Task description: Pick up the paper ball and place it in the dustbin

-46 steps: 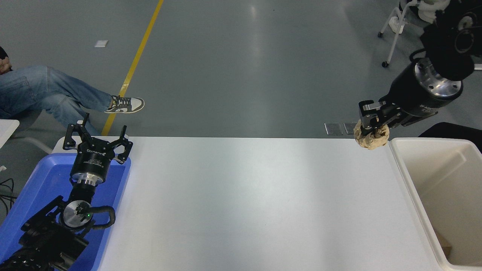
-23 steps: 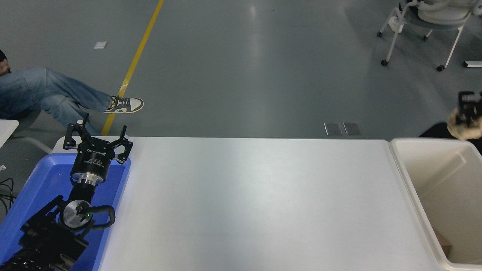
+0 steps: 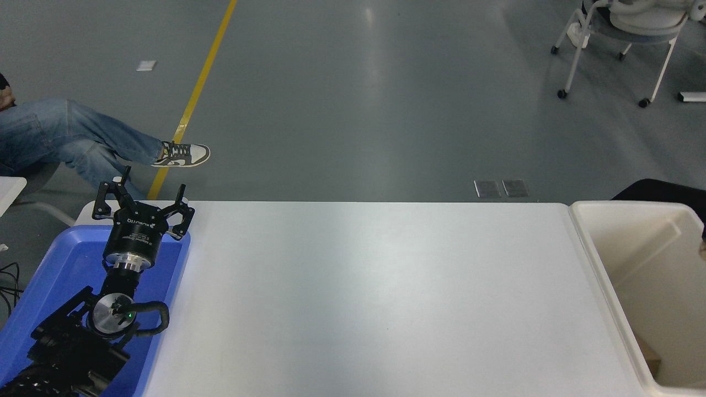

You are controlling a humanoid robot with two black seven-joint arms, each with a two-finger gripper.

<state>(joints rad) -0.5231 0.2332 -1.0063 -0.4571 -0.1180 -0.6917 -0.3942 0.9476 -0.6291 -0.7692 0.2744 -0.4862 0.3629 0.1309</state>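
The right arm has carried the ball to the bin's right side, its edge just in view, the grip unseen. The spread left gripper (image 3: 142,203) stays parked; release into the bin likely comes next.

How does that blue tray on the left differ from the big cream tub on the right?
The blue tray is shallow and bright blue; the dustbin is deep, with tall cream-white walls. The tray lies under the parked left gripper, whose fingers are spread; the ball's edge shows over the dustbin's right side. Both are rounded-corner plastic containers at opposite ends of the white table.
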